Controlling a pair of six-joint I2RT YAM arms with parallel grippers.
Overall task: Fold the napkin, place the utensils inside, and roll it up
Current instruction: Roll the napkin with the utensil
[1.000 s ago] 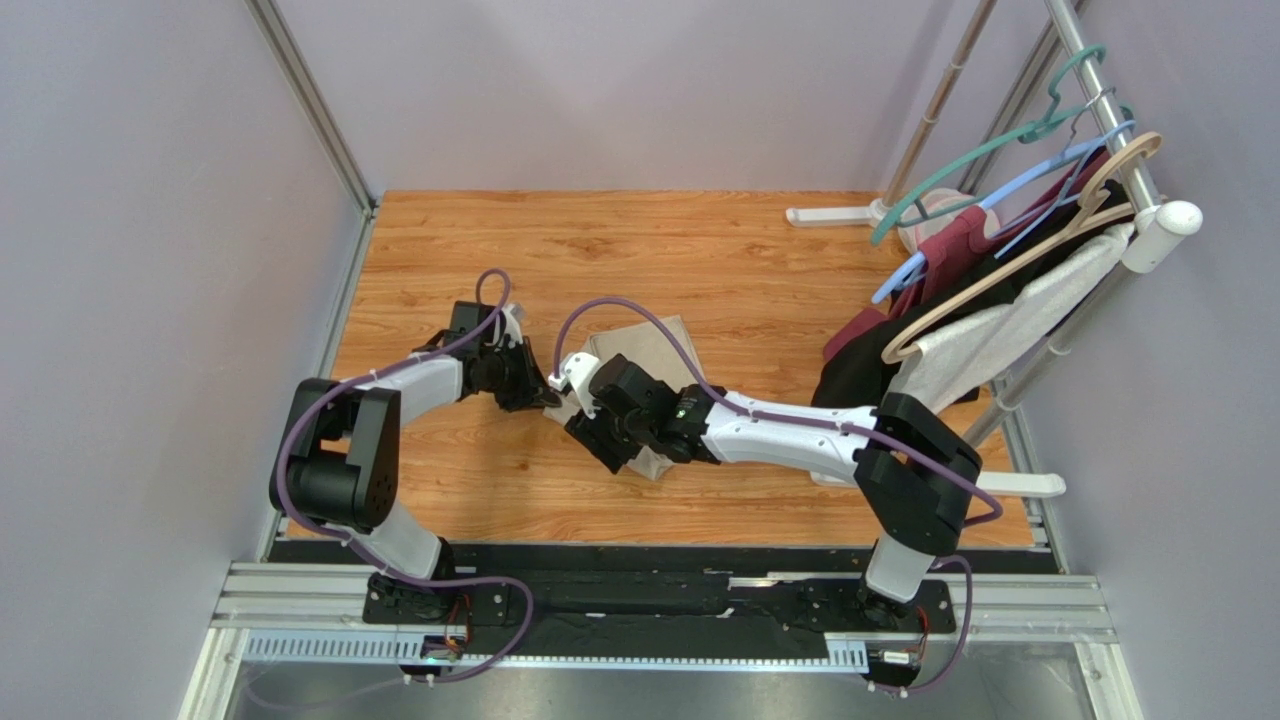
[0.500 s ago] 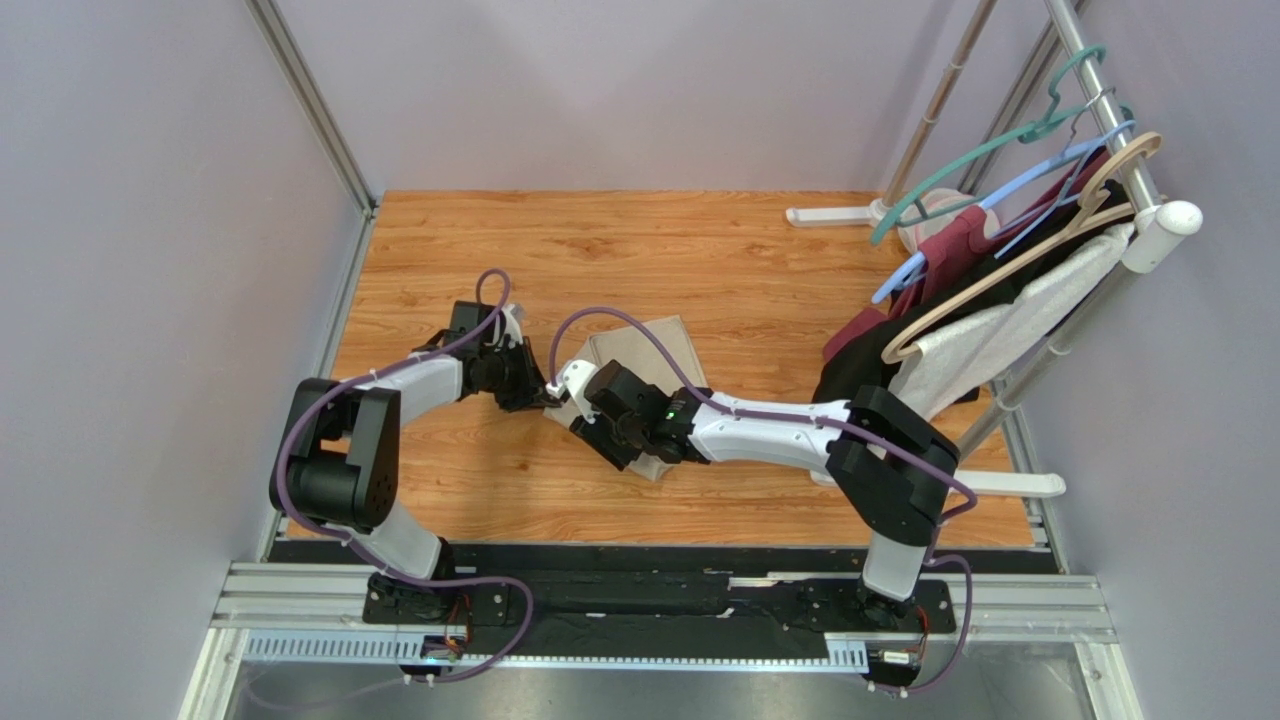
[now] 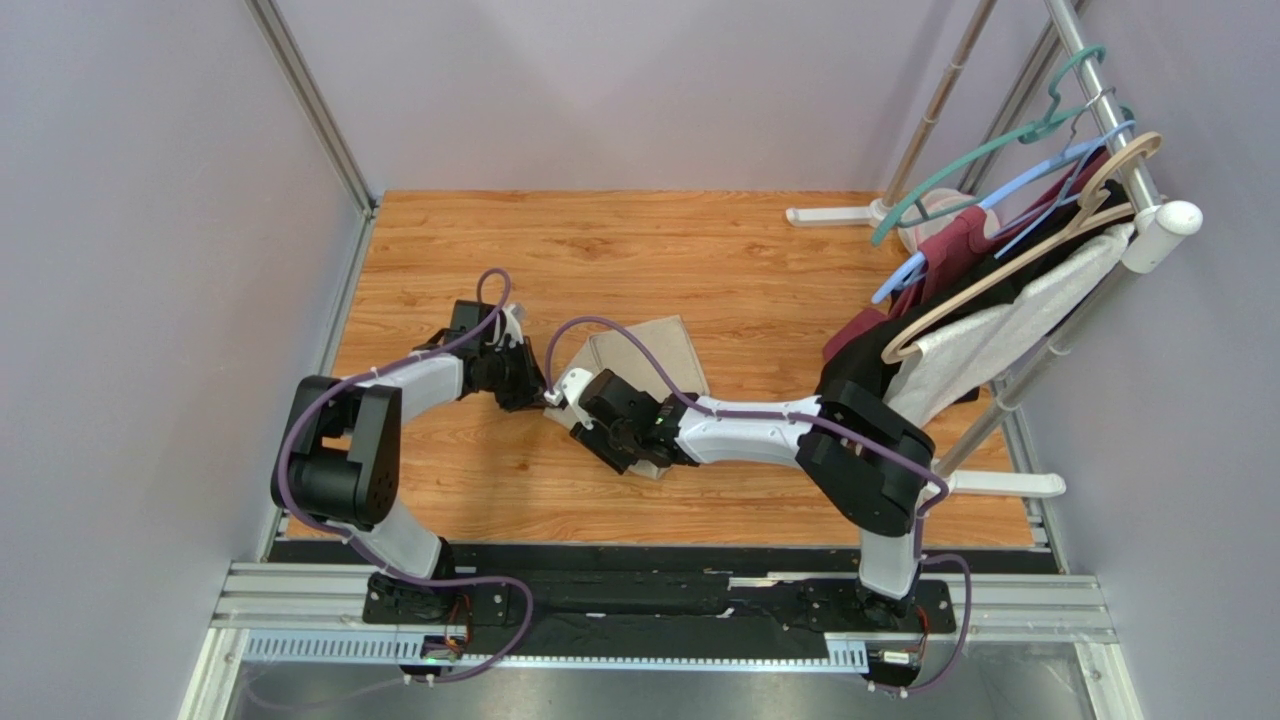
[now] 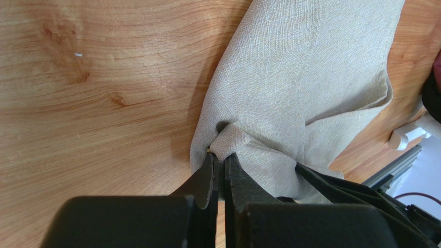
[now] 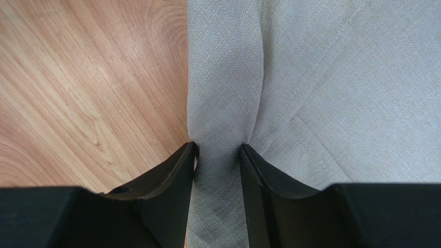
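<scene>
Left gripper (image 4: 221, 156): I see its two dark fingers pressed together with no gap, pinching a small puckered tuck at the edge of the napkin (image 4: 305, 67). The cloth spreads away ahead of and to the right of the fingertips in overlapping layers, with a fold edge running off to the right of the pinch. To the left of the fingers lies the bare wooden table (image 4: 98, 77). Right gripper (image 5: 218, 148): its fingers stand partly apart and straddle a narrow raised ridge of the napkin. Each inner face touches the cloth, which narrows where they meet it, but they have not yet closed into a grip on the ridge. The ridge runs straight ahead from the fingertips, with flat cloth crossed by a stitched line to its right and table wood to its left. Seen from above, the two grippers meet almost tip to tip at one edge of the napkin, the left arm reaching in from the left and the right arm stretched across from the right, its wrist covering part of the cloth. The rest of the napkin shows beyond and to the right of the grippers as a tan folded patch. A purple cable (image 3: 601, 320) arcs above it. Well to the right of both grippers, garments (image 3: 965, 245) hang on hangers.
</scene>
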